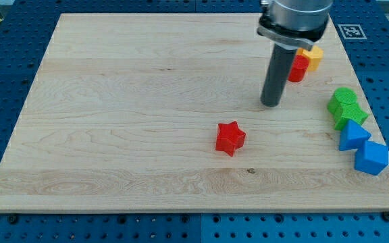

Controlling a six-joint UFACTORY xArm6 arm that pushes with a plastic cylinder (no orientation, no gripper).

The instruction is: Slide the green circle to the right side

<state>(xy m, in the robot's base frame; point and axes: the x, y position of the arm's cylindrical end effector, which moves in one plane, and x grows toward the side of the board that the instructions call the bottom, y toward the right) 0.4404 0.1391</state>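
A: Green circle (344,97) is sitting at the board's 3 o'clock edge, touching a green block (350,113) just below it, shape unclear. Looks already on the right side.

B: Going left to right then?

A: Yes. Red star (230,138) is lying alone near centre, slightly toward 5 o'clock. My tip (271,104) is resting on the wooden board (113,121) right of the star, well apart from it. From the tip, the green circle is lying at about 3 o'clock, with bare wood between them.

B: Top right?

A: Red block (298,68) and an orange block (312,57) are showing at 1 o'clock from the tip, partly hidden by the arm. Past the greens, two blue blocks (363,148) are sitting toward 5 o'clock.

B: Risks?

A: My judgement: any further push is risking sending the circle off the edge, since it is nearly there. Pushing off-centre is likely dragging the green neighbour and the blues along.

B: Pincer?

A: None here, just a rod; nothing opening or closing, holding nothing, touching no block.
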